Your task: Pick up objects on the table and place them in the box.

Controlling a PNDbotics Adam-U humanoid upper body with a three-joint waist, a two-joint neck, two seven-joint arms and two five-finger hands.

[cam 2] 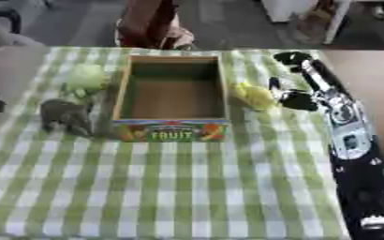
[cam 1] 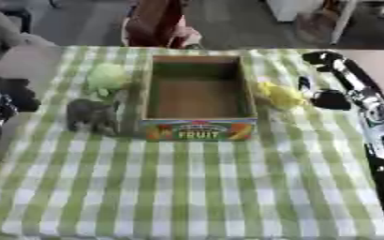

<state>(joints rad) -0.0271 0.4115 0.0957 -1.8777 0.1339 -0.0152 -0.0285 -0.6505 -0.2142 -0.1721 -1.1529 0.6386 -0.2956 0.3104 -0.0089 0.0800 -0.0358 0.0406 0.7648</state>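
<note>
Right hand [cam 2: 292,97] by yellow toy [cam 2: 255,96]; box [cam 1: 198,129] holds nothing.

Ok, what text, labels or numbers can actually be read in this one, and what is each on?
"FRUIT": on the front panel of the box, among printed fruit pictures.
Small marks on the right arm: too blurred to read.
Nothing else carries readable text.

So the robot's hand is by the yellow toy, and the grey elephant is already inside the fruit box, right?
Not quite. The grey elephant is not in the fruit box; it stands on the cloth outside the box's left wall, below the green toy. The left eye view shows the box with nothing in it. The rest is right: the right hand is by the yellow toy.
</note>
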